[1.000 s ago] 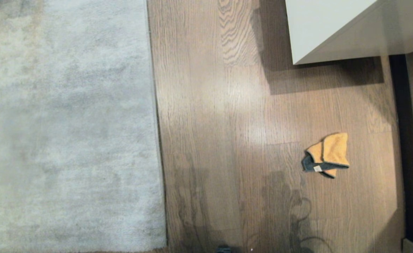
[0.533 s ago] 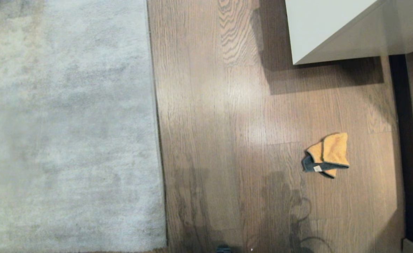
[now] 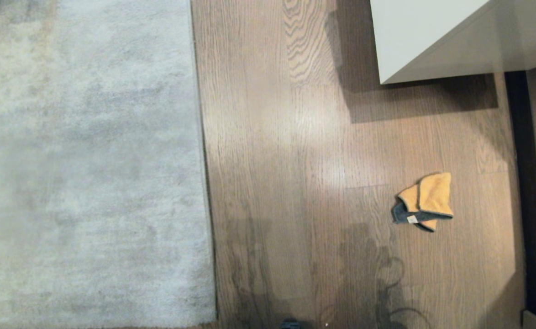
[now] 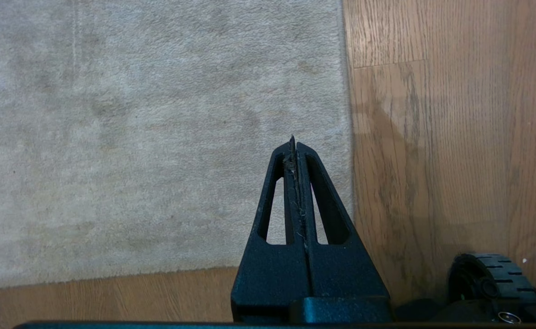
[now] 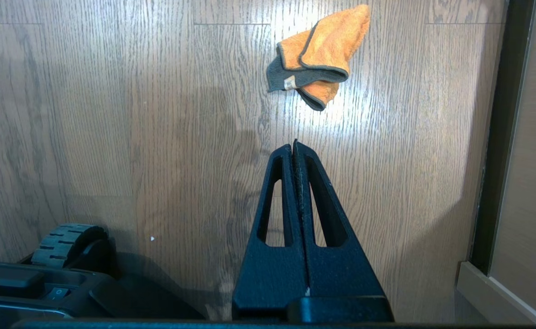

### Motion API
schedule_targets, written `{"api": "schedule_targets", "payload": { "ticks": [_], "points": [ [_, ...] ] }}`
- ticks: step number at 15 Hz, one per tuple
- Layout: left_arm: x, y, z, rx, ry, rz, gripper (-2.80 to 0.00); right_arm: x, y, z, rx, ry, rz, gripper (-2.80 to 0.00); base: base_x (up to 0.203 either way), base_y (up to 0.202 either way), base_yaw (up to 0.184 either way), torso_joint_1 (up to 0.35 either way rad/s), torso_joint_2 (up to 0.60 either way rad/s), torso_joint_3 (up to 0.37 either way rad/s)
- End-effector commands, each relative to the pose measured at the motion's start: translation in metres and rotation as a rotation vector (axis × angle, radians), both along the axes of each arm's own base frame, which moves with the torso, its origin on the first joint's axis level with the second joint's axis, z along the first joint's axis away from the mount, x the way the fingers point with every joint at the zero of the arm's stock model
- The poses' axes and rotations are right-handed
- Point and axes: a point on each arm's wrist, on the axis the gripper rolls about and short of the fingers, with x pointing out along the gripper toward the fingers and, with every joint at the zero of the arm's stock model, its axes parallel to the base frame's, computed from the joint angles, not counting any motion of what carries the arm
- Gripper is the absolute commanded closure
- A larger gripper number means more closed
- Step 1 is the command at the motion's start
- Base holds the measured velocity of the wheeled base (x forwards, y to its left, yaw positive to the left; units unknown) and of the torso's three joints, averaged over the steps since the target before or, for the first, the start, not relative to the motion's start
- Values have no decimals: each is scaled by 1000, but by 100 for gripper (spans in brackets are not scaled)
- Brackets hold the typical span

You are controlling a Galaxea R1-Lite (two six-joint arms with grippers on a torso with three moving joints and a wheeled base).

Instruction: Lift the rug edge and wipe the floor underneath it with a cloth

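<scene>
- White cabinet (image 3: 414,36) beyond the cloth (image 5: 316,57).
- Cloth ahead of closed right tool (image 5: 294,145), floor (image 5: 158,114) between.
- Rug edge (image 4: 346,114) runs lengthwise beside closed left tool (image 4: 294,141).

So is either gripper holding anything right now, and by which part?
Nothing is held. The left gripper and the right gripper are shut on nothing; the cloth lies untouched.

Soft short-pile grey rug (image 3: 90,173), glossy wood-grain floor (image 3: 295,137); fluffy orange cloth (image 3: 425,201), matt blk plastic hands
</scene>
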Motion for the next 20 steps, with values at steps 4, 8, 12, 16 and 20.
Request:
{"api": "schedule_targets", "payload": {
  "ticks": [4,8,12,16,20],
  "points": [
    [0,0,0,-1,0,1,0,0,0,0,-1,4,2,0,0,0,0,0,0,0],
    [0,0,0,0,0,1,0,0,0,0,-1,4,1,0,0,0,0,0,0,0],
    [0,0,0,-1,0,1,0,0,0,0,-1,4,2,0,0,0,0,0,0,0],
    [0,0,0,-3,0,1,0,0,0,0,-1,4,2,0,0,0,0,0,0,55],
    [0,0,0,-1,0,1,0,0,0,0,-1,4,2,0,0,0,0,1,2,181]
  ]
}}
